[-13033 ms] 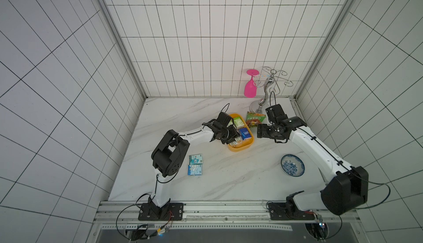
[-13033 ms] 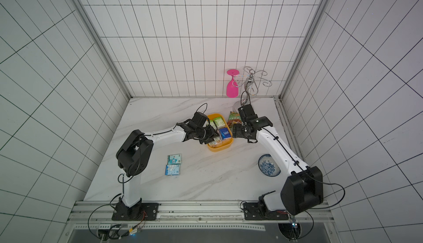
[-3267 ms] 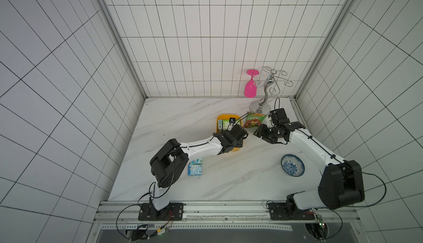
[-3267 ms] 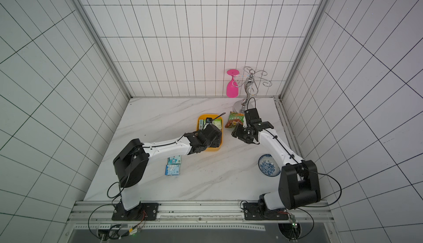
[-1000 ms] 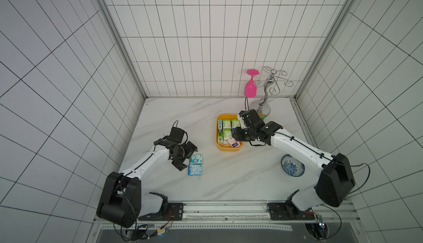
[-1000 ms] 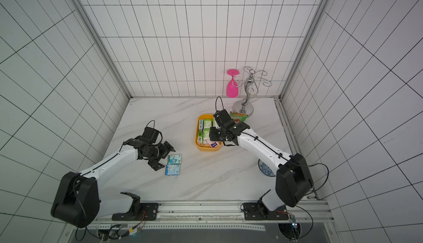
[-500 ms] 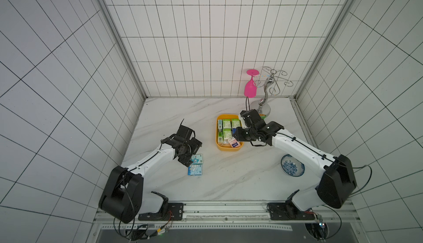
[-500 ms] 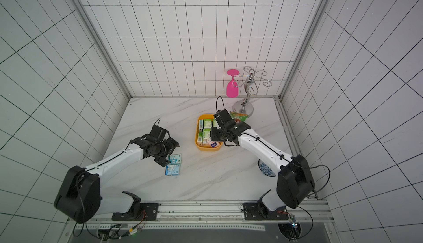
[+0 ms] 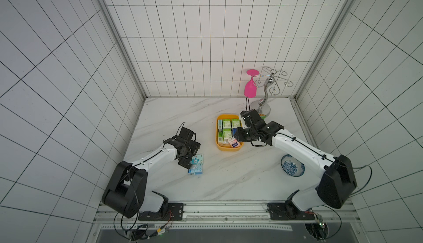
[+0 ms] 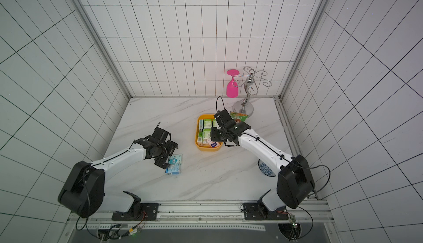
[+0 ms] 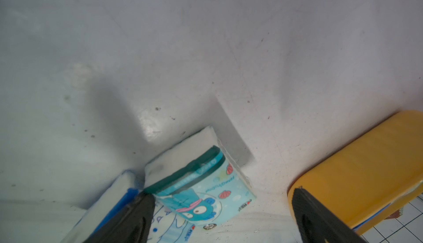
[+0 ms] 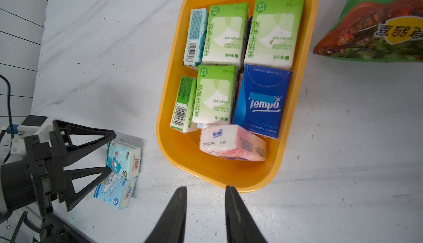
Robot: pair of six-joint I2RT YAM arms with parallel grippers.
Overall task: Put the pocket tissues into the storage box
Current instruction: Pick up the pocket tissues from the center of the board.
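I'm bringing left gripper [image 10: 168,159] across from the storage box [image 9: 229,148] | jaws wide, empty | teal packet [image 11: 203,189] lying between fingertips, long axis across them.

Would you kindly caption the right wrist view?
Yellow-orange plastic storage box holding pocket tissues; two teal packets remain outside.

Legible markings, located relative to the storage box [image 12: 297,88]. Inside it: dark blue packet [image 12: 263,102], brand "Tempo"; pink-white packet [image 12: 232,145], "Tempo" and "20260120A21 16:29", digits uncertain; green packets [image 12: 216,95], "ULTRA-STRONG HANDKERCHIEF", "100%" and Chinese characters; barcodes on edge-standing packets. The snack bag [image 12: 377,24] beside it bears Chinese characters.
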